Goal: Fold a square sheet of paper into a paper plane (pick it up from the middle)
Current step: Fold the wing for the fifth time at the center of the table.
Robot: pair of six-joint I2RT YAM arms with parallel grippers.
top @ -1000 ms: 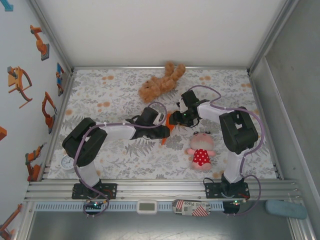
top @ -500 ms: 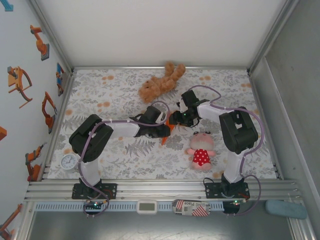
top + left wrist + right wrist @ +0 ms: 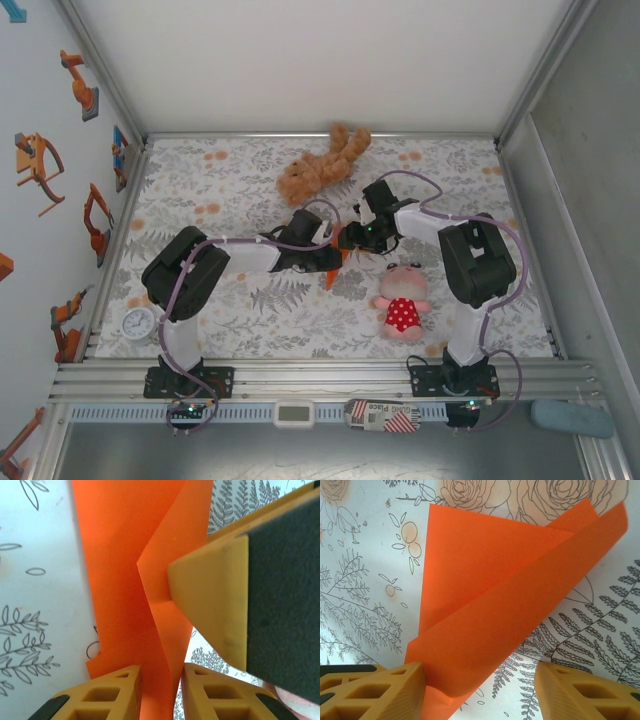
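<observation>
— Straddling the folded orange sheet (image 3: 120, 555), the left gripper (image 3: 161, 672) is showing narrow jaws; whether they are pinching it, I cannot tell.
— And the right gripper (image 3: 479, 669)?
— It is partly open, one finger (image 3: 380, 690) touching the sheet, which is sitting on the table (image 3: 230, 310) between both.

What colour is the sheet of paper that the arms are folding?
Plain bright orange; the sheet of paper shows best in the right wrist view.
</observation>
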